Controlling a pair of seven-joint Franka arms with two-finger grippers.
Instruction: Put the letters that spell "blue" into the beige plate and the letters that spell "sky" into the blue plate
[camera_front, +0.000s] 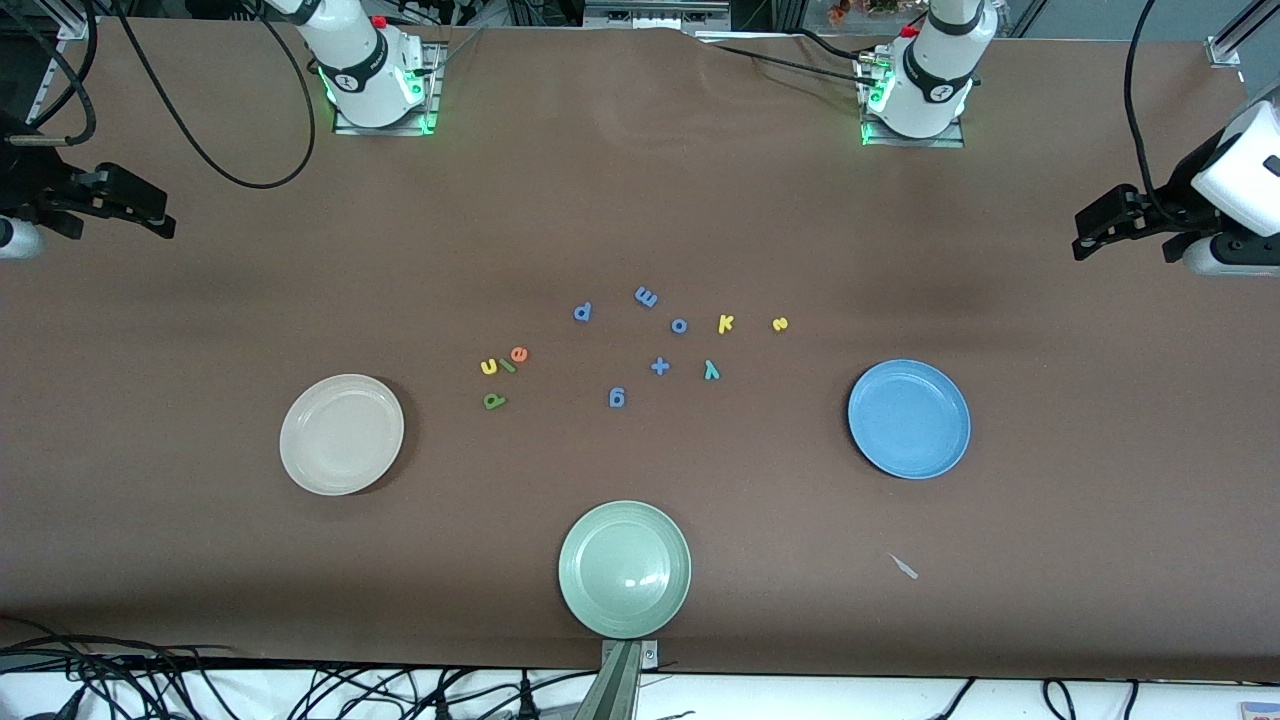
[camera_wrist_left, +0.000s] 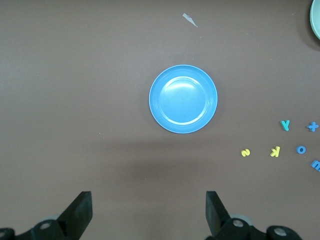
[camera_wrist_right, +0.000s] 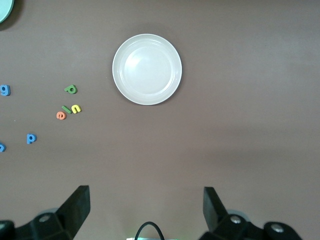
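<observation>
The beige plate lies bare toward the right arm's end. Beside it, toward the table's middle, lie the dark green b, yellow u, green l and orange e. The blue plate lies bare toward the left arm's end. Farther from the front camera than it are the yellow s and k; the teal y lies beside it. My left gripper and right gripper hang open and hold nothing, each high over its own end.
A pale green plate sits at the table's front edge. All-blue letters and a plus sign are scattered among the task letters at mid-table. A small grey scrap lies nearer the front camera than the blue plate.
</observation>
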